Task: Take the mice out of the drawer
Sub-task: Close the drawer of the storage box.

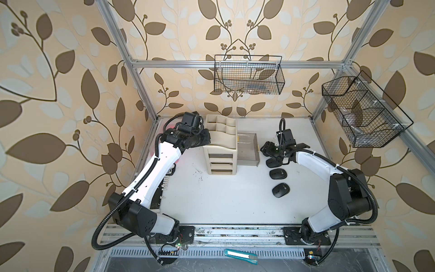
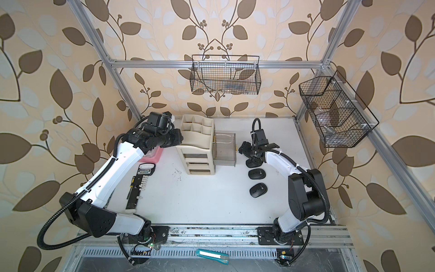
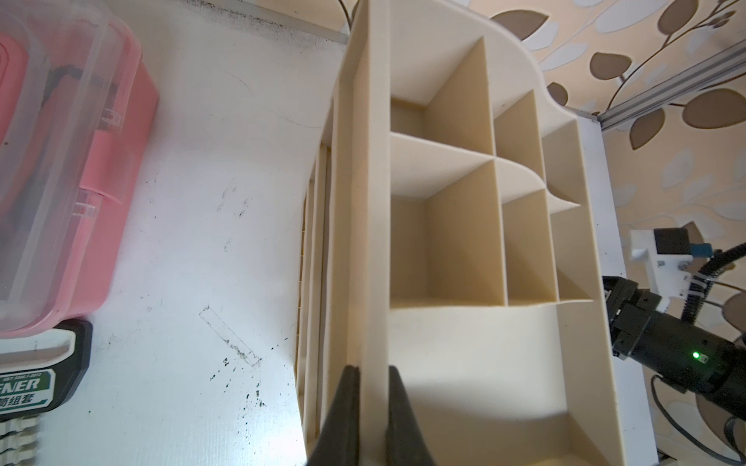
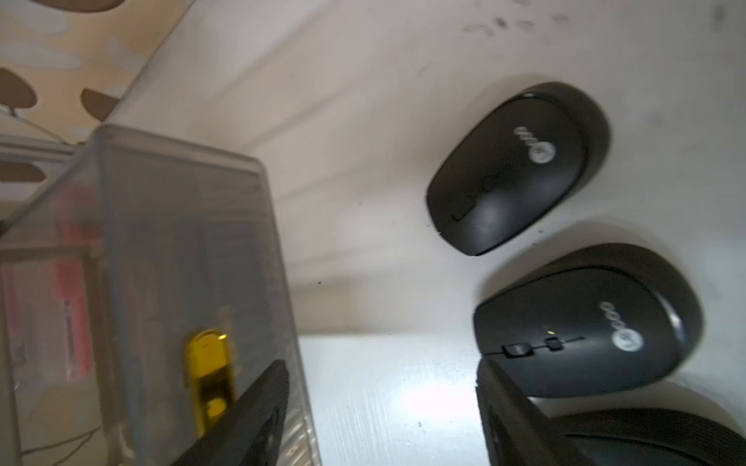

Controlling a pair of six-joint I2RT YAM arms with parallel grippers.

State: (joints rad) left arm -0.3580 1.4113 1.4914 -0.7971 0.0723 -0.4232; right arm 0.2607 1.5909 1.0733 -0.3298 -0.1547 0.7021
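I count three black mice [image 1: 278,174] out on the table [image 1: 211,200] beside the clear drawer [image 1: 249,150], which looks empty from above, so probably near done - left gripper [image 3: 373,369] clamps the organizer [image 1: 220,150] wall, right gripper [image 4: 381,367] gapes wide.

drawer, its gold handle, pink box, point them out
drawer [image 1: 248,161], in a top view, near side wall
handle [image 4: 210,375], right wrist view, gold middle
pink box [image 3: 121,141], left wrist view, pink side wall
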